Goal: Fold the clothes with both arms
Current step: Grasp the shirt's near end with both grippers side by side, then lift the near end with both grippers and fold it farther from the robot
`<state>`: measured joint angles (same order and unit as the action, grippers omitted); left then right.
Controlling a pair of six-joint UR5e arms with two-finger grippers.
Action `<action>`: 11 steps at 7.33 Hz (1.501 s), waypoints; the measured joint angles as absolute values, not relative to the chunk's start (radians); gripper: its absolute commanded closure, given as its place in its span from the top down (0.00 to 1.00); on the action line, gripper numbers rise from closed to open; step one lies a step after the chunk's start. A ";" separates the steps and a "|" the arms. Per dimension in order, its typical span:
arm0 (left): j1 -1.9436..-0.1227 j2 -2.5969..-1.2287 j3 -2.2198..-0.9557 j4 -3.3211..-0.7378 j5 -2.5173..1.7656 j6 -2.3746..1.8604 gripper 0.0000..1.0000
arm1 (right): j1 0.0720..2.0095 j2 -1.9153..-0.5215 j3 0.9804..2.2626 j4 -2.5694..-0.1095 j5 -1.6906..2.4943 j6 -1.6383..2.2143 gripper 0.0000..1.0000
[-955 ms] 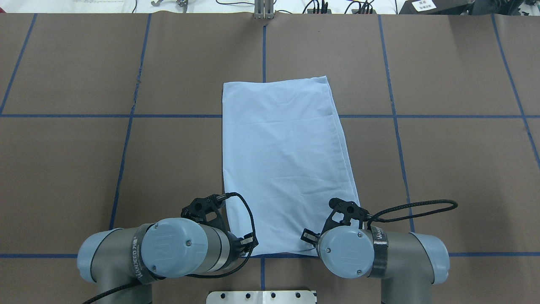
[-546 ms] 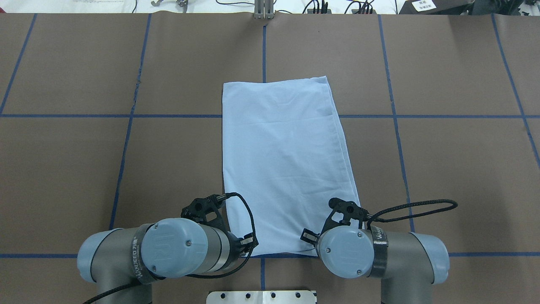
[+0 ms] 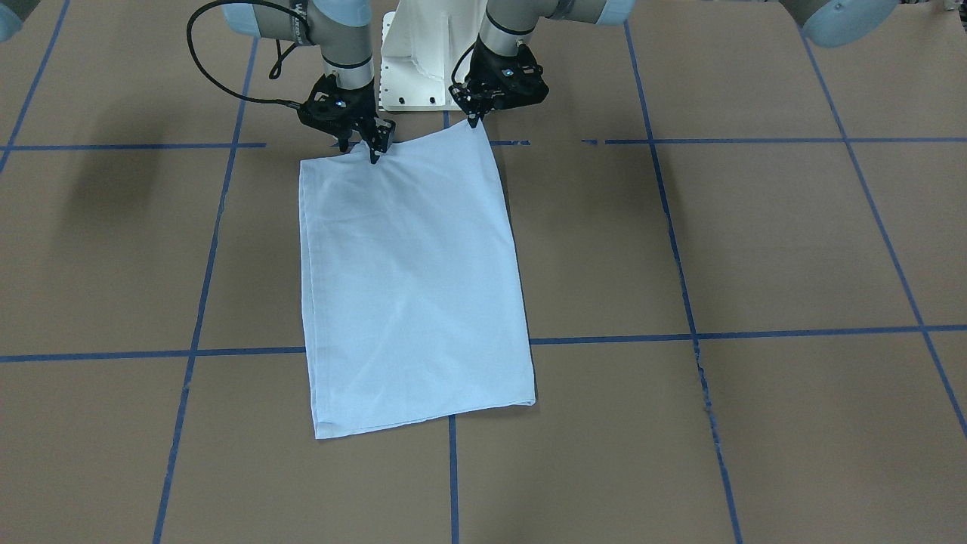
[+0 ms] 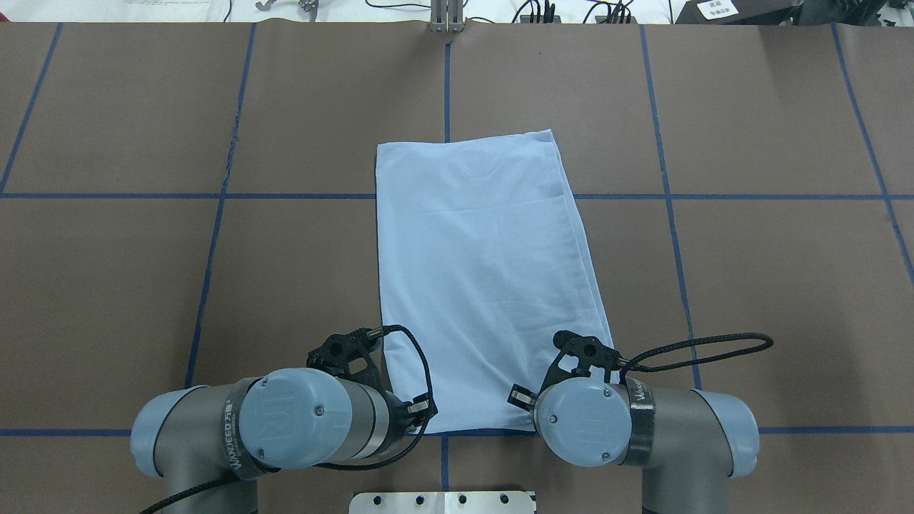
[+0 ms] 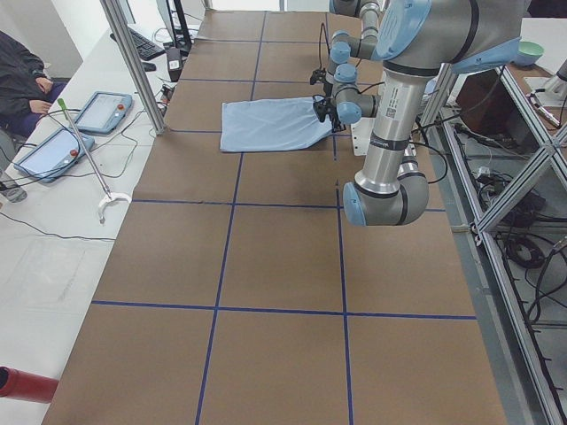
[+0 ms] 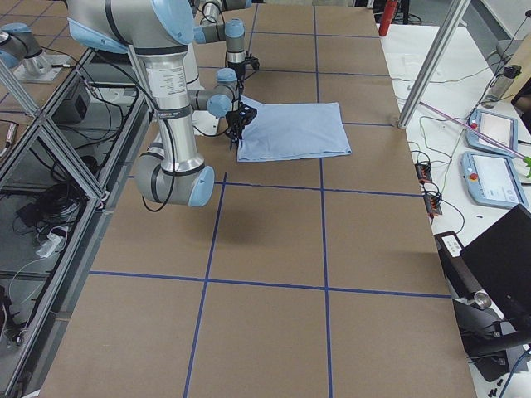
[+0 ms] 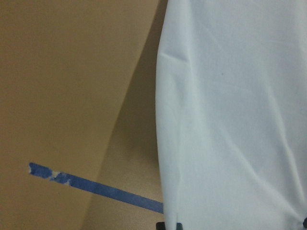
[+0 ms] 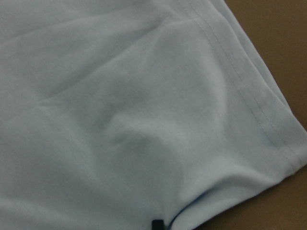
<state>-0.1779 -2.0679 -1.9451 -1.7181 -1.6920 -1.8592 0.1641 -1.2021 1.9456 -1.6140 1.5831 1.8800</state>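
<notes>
The light blue T-shirt (image 4: 485, 271) lies folded into a long rectangle on the brown table, its print and collar hidden. In the front-facing view the shirt (image 3: 408, 279) rises into a small peak at the near corner in my left gripper. My left gripper (image 3: 474, 121) is shut on one corner and my right gripper (image 3: 372, 153) is closing on the other. From overhead, the wrists of the left arm (image 4: 300, 421) and right arm (image 4: 593, 421) cover the fingertips. Each wrist view shows cloth (image 7: 230, 120) (image 8: 120, 96) drawn up to a dark fingertip at the bottom edge.
The white pedestal base (image 3: 423, 60) stands just behind the grippers. Blue tape lines (image 4: 107, 195) grid the tabletop. A metal post (image 5: 133, 62), control tablets (image 5: 102, 111) and a seated person (image 5: 22, 75) are past the table's far side.
The right wrist has shifted a little toward the shirt's middle and away from the robot. The shirt's far edge has crept slightly toward the robot. The left arm looks unchanged.
</notes>
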 measured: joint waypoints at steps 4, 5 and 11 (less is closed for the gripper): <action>-0.180 -2.069 -1.947 -1.717 -1.692 -1.856 0.00 | 0.176 -1.178 1.958 -1.614 1.584 1.878 0.00; -0.181 -2.064 -1.955 -1.713 -1.692 -1.845 0.00 | 0.179 -1.174 1.973 -1.614 1.584 1.883 0.00; -0.106 -2.000 -2.226 -1.524 -1.684 -1.832 0.00 | 0.164 -1.184 2.167 -1.612 1.654 1.883 0.00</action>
<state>-0.1063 -2.0003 -2.2263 -1.5238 -1.6835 -1.8315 0.1636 -1.1840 2.1668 -1.6122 1.6543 1.8832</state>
